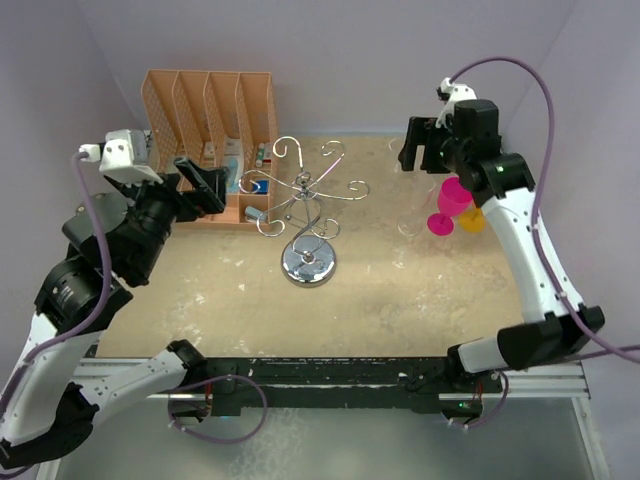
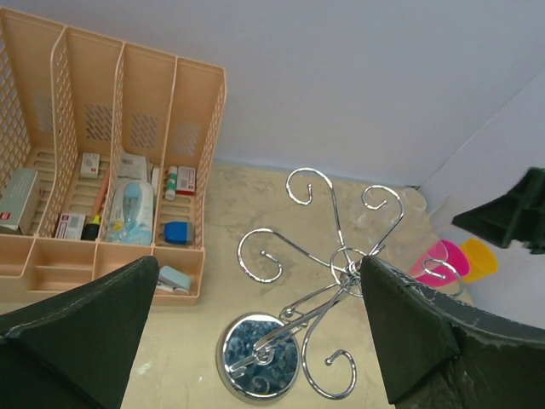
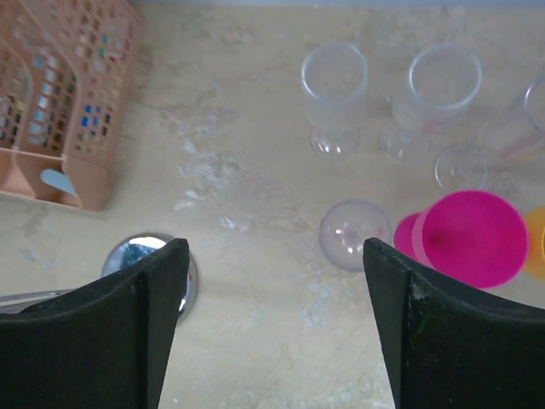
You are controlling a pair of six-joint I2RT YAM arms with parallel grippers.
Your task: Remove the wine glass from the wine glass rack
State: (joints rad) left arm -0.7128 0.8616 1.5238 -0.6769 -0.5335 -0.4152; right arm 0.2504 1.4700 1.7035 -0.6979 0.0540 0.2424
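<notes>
The wine glass rack is a shiny wire stand on a round chrome base at mid-table. In the left wrist view its curled arms hang bare. My right gripper hovers open at the back right, above a group of glasses. In its wrist view the right gripper holds nothing. A clear wine glass stands just inside its right finger, and a pink glass stands beside that. My left gripper is open left of the rack, and in its own view the left gripper frames the rack's base.
An orange slotted file organizer with small items stands at the back left. Three more clear glasses and an orange one stand near the right wall. The rack's base shows by my right gripper's left finger.
</notes>
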